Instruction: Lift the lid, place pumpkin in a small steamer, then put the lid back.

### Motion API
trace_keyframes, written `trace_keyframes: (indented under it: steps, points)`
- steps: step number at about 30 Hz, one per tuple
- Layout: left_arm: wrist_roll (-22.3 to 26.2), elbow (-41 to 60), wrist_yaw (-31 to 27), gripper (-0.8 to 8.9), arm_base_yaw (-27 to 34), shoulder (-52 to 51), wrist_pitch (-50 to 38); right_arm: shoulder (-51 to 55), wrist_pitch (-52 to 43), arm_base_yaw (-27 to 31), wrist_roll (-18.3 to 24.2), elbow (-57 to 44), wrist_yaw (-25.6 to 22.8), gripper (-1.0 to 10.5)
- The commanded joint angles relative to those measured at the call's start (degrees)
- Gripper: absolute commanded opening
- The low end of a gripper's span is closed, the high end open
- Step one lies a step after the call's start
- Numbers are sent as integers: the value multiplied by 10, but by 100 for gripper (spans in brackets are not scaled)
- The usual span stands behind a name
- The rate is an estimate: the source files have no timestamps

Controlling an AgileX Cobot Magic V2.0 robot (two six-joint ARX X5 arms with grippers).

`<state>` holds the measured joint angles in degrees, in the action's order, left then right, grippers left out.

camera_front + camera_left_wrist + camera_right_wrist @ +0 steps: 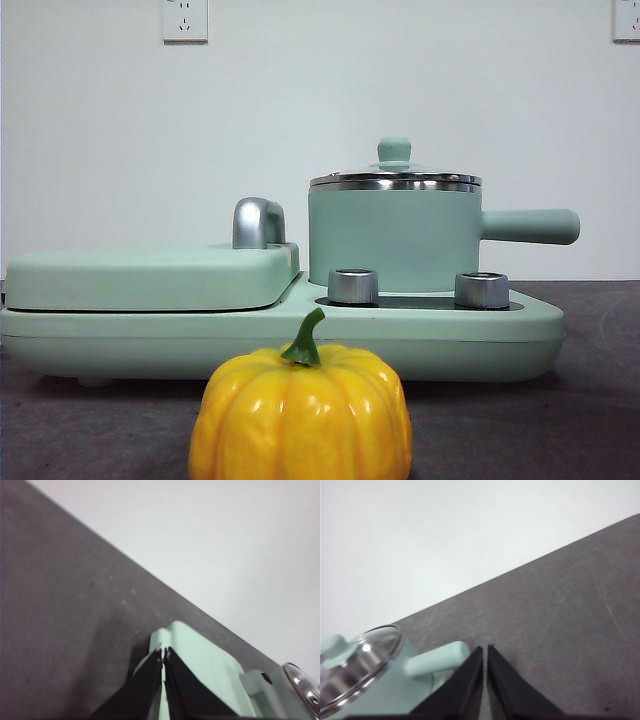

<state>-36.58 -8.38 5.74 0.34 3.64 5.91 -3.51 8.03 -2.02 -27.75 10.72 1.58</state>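
white wall and a dark grey table (600, 400) are seen behind the mint-green appliance base (480, 345). nothing of the task is done yet: the lid (395, 178) is seated on the small steamer (395, 240), which stands on the base's burner at about 2 o'clock from the pumpkin (300, 412). the pumpkin is left on the table just in front of the base, at 6 o'clock in the front view. lifting, loading and re-covering are all judged to remain. the left gripper (163, 656) is held short of the base's left end, jaws closed with nothing between them. the right gripper (484, 652) is poised near the steamer's handle (437, 661), jaws nearly touching, nothing grasped.
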Motion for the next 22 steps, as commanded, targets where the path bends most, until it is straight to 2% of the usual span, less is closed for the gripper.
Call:
trace_keyframes:
  steps: [1,12,16,22]
  points:
    - [80,-40,1,9,0,16,17,-20,16,0,32,33,9,12]
    - [195,-200,3,9,0,128,112,-121,88,0,161,176,31,12]
    - [223,-256,35,9,0,184,113,-169,110,0,206,224,41,13]
    - [283,-328,80,9,-1,276,139,-244,141,0,252,289,83,13]
